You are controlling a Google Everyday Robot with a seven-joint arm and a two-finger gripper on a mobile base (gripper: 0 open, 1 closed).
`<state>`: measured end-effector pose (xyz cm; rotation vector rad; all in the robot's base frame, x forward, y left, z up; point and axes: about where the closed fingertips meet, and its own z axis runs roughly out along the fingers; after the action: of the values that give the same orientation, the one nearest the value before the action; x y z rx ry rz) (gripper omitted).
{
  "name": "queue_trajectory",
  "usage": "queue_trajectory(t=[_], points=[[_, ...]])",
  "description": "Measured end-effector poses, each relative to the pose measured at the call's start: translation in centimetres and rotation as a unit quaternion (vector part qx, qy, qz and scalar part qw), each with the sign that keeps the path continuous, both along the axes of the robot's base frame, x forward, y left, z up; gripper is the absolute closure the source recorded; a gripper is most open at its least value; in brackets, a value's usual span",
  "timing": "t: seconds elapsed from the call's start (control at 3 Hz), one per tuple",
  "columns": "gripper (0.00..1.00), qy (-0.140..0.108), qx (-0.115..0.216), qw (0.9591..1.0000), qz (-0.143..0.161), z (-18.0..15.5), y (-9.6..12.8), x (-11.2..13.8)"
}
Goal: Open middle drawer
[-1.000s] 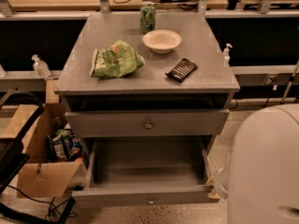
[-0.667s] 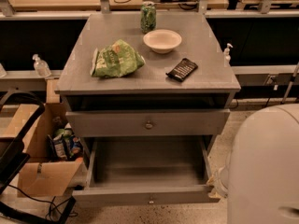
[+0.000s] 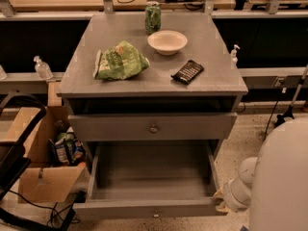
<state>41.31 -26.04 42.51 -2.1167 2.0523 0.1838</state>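
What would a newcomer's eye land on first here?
The grey middle drawer stands pulled far out and empty, while the grey wooden top drawer with the small round metal knob above it looks shut. A crumpled green bag, a white bowl and a green can sit on the grey cabinet top. The robot's gripper is low right, by the open drawer's front corner.

Hardly anything has shifted; the robot's white body (image 3: pixel 284 177) at the lower right takes up slightly less of the view, its edge a touch further right; the open middle drawer (image 3: pixel 120 209) has its front a shade lower in the frame; the gripper is in sight by the drawer's front corner.
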Motion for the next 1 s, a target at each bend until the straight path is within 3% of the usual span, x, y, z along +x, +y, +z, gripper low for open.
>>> queue_trajectory(t=[1.0], points=[[0.96, 0.0, 0.0, 1.0, 0.0, 0.07, 0.0, 0.0]])
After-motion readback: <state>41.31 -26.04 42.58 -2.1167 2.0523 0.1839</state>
